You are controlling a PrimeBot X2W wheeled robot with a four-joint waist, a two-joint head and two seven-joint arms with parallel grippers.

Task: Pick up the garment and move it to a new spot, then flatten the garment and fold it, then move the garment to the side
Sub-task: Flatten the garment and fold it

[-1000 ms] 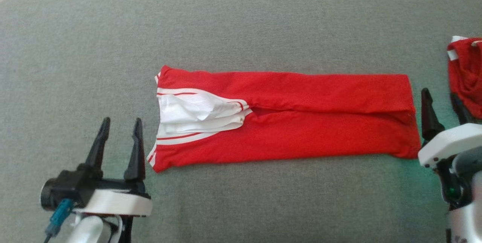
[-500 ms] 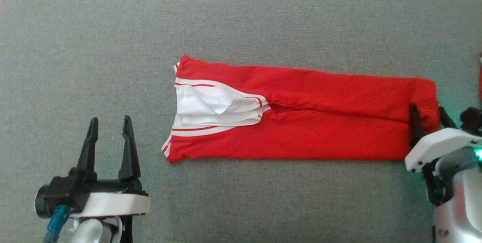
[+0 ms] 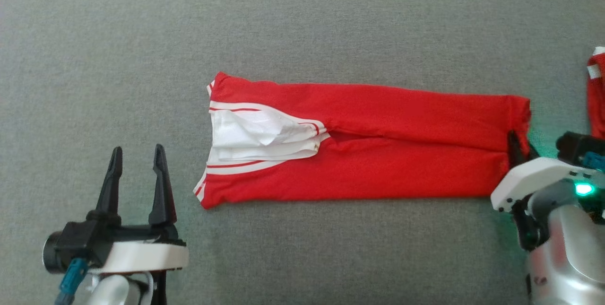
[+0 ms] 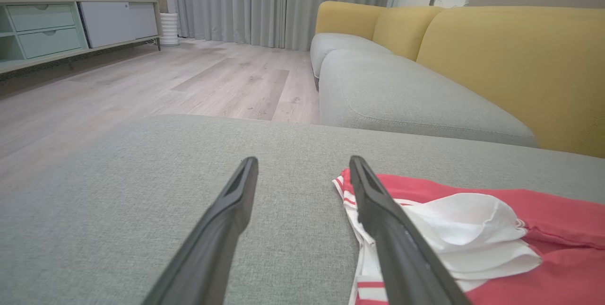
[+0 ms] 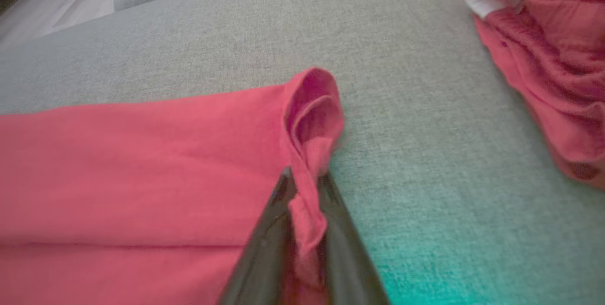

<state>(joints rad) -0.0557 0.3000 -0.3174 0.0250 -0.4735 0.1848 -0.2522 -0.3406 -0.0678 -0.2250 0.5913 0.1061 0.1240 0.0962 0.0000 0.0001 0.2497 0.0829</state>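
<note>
Two fingers of the right gripper (image 5: 305,178), which a second ago were spread wide just beside the right end of the garment (image 3: 378,153), are now drawn narrow on that end's hem, and a fold of red cloth is pinched up between them. The left gripper (image 3: 137,151) is seen unchanged: fingers spread wide, nothing held, near the white-trimmed corner. The garment is laid flat near the middle of the grey cushion (image 3: 302,26), its long axis set across the head view, the white-striped end turned to the robot's left and the plain red end to its right. Another red garment (image 3: 596,97) is seen at the far right edge.
</note>
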